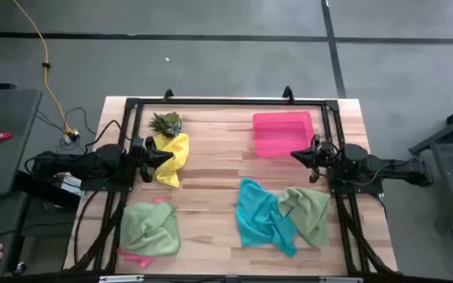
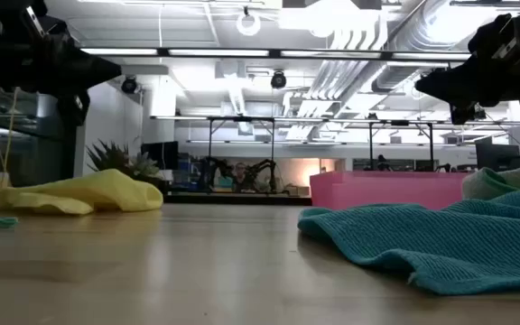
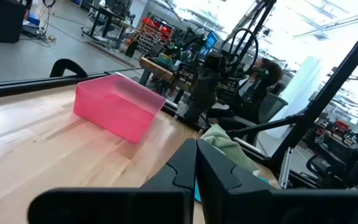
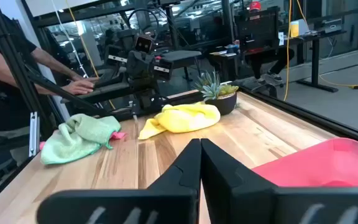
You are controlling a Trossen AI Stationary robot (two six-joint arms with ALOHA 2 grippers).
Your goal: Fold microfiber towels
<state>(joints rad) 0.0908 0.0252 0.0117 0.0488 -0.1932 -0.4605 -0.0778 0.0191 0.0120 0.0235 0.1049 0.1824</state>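
- I've got the left tool (image 1: 163, 155) clenched on nothing, hovering at nine o'clock on the desk (image 1: 211, 189), tips just over the yellow towel (image 1: 171, 157).
- Right tool (image 1: 297, 156) sits at three o'clock, also clenched and empty, beside the pink tray (image 1: 281, 132) at one o'clock.
- A small spiky plant (image 1: 166, 122) stands at eleven o'clock, touching the yellow towel's far edge.
- At seven o'clock a light green towel (image 1: 151, 226) lies crumpled over a pink towel (image 1: 136, 256), which peeks out at two places.
- At five o'clock the teal towel (image 1: 262, 216) is bunched, with another light green towel (image 1: 309, 212) overlapping its right side.
- In the right wrist view a person's hand (image 4: 79, 87) is at the dark side table beyond the desk.
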